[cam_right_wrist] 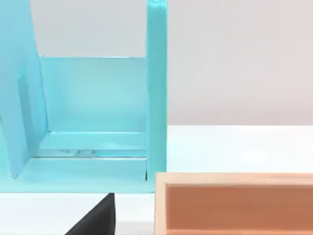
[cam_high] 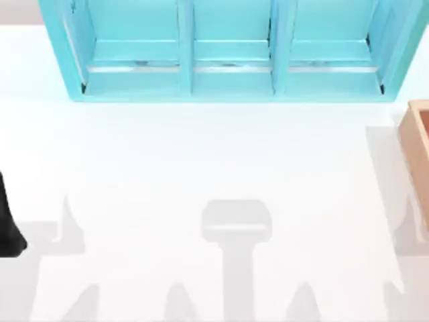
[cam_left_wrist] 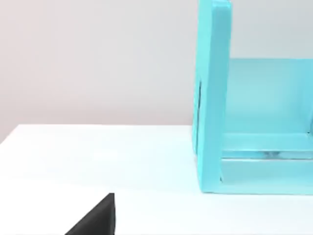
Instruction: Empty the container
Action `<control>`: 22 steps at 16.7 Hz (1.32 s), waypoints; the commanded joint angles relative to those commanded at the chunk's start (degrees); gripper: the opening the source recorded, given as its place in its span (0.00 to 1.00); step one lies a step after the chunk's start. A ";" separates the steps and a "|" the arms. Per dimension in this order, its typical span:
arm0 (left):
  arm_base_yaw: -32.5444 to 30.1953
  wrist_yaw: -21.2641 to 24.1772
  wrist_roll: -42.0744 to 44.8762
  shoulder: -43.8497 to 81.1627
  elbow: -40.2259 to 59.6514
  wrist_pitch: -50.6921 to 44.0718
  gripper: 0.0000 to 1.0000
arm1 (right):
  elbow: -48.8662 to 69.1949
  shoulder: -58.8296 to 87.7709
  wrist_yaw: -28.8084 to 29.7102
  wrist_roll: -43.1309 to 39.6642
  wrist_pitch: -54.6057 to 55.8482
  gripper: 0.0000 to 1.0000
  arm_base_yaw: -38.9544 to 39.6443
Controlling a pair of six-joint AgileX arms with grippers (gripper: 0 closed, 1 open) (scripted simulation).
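In the top view, a turquoise three-bay shelf (cam_high: 228, 54) is seen standing along the far edge of the white table (cam_high: 201, 168), with its open bays facing the near side. The container (cam_high: 417, 151), a light tan-orange wooden bin with a darker reddish-brown inside, is located at the table's right edge, just in front of and beside the shelf's right end, and is cut off by the frame. A dark part of the left arm (cam_high: 9, 221) is seen at the table's left edge, low and well apart from both shelf and container. In the left wrist view, the left end of the shelf (cam_left_wrist: 244, 127) is seen upright on the table (cam_left_wrist: 98, 152), and a black wedge of the left gripper (cam_left_wrist: 98, 218) is seen at the frame edge; whether that gripper is open or closed cannot be told. In the right wrist view, the shelf's right bay (cam_right_wrist: 93, 112) is seen ahead, and the container (cam_right_wrist: 234, 203) is seen directly in front of the camera, its thick flat wall close to the shelf's right end panel. A black wedge of the right gripper (cam_right_wrist: 98, 218) is seen just beside the container's corner; its state likewise cannot be told.
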 joint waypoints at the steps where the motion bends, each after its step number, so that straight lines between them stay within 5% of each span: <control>1: 0.00 0.00 0.00 0.00 0.00 0.00 1.00 | 0.00 0.00 0.00 0.00 0.00 1.00 0.00; 8: 0.00 0.00 0.00 0.00 0.00 0.00 1.00 | 12.08 12.81 -0.03 -4.28 -12.08 1.00 -4.64; 22: 0.00 0.00 0.00 0.00 0.00 0.00 1.00 | 64.29 83.44 0.13 -18.75 -64.60 1.00 -19.13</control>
